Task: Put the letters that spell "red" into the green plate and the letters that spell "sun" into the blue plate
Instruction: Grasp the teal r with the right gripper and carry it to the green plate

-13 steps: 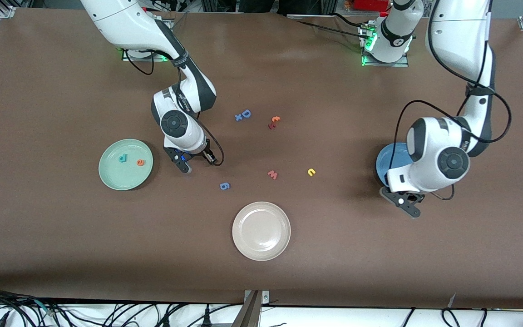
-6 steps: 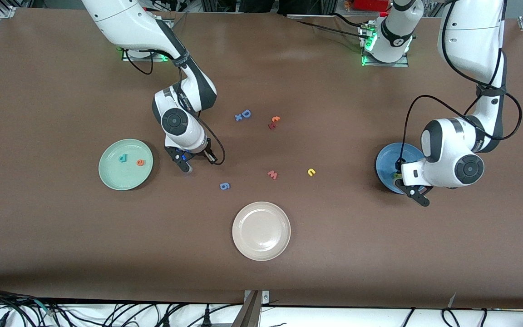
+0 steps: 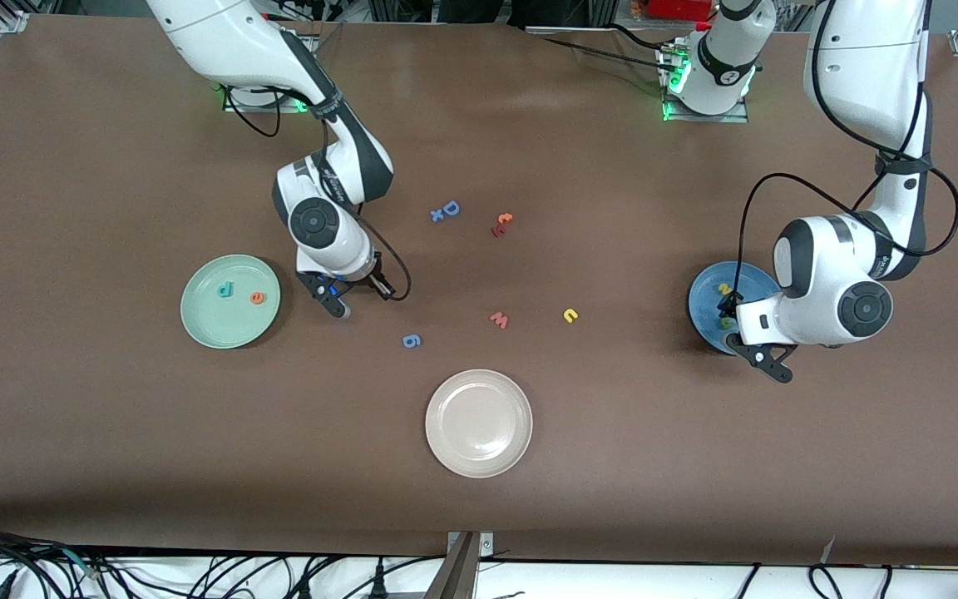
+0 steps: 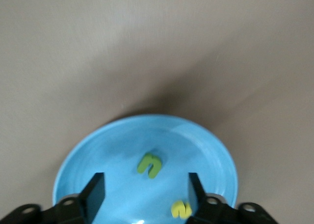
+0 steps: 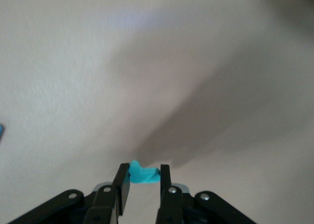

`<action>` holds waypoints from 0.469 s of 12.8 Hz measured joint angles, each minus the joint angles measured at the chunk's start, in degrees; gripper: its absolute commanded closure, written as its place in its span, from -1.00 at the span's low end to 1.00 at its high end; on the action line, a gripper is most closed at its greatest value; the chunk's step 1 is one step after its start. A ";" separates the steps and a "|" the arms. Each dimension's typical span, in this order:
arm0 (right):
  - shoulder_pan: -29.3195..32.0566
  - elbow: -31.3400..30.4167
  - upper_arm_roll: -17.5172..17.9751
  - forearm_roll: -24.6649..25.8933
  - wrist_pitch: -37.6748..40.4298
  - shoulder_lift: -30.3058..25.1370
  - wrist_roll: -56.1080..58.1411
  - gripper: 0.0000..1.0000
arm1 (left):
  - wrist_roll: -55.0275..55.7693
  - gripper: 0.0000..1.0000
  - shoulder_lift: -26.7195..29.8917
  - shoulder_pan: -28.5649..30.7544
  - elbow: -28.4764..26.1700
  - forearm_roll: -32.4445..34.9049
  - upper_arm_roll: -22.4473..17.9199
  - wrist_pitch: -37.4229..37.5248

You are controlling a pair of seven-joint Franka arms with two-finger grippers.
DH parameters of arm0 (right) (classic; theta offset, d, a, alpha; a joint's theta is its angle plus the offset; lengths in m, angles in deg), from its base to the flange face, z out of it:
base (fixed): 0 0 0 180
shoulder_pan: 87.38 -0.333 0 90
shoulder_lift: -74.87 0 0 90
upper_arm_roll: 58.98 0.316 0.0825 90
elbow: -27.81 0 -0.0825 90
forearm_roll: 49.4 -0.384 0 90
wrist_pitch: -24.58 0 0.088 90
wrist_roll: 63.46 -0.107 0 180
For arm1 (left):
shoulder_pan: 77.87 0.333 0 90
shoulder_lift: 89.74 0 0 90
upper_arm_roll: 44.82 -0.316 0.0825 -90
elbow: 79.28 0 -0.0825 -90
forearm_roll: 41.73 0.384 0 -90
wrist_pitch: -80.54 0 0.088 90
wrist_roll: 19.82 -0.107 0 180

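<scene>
The left gripper (image 4: 143, 194) is holding its jaws apart over the blue plate (image 3: 705, 299), empty, where a second ago it was hanging over the table's edge side of that plate; half a second ago it had swung in over the plate. The dark green "n" (image 4: 149, 165) is now lying loose in the plate, with the yellow "s" (image 4: 181, 210) lying close beside it; in the front view the "s" is showing in the plate for the first time.

The right gripper (image 5: 141, 184) is clamping its jaws on the teal "r" (image 5: 143, 174), low over the table about a plate's width from the green plate (image 3: 196, 320), toward the left arm's end of it. It has barely shifted over the last second.

The teal "d" (image 3: 225, 289) and the orange "e" (image 3: 257, 297) are lying in the green plate, unmoved. The yellow "u" (image 3: 570, 315) is staying on the bare table, near the pinkish-red "w" (image 3: 500, 319), well apart from the blue plate.

The blue "g" (image 3: 412, 340), the blue capital "D" (image 3: 451, 208) and the whitish-beige plate (image 3: 479, 462) are sitting where they were.
</scene>
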State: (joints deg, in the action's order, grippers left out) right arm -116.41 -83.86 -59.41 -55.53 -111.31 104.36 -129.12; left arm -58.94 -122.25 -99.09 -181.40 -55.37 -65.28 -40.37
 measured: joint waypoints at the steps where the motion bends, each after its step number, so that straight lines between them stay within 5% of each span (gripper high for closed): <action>1: 0.05 0.27 -2.21 -0.01 2.74 -1.54 4.64 0.74 | 2.36 -1.00 0.29 -0.66 1.05 0.00 0.17 0.00; 6: 0.40 0.53 -13.86 -0.04 10.40 -5.66 29.90 0.74 | 28.86 -1.00 0.51 -6.78 2.65 -0.89 4.36 -0.05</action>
State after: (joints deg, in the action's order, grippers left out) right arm -116.02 -83.33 -73.28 -55.57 -100.91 98.69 -99.22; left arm -30.08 -121.73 -105.88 -178.76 -56.27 -60.92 -40.43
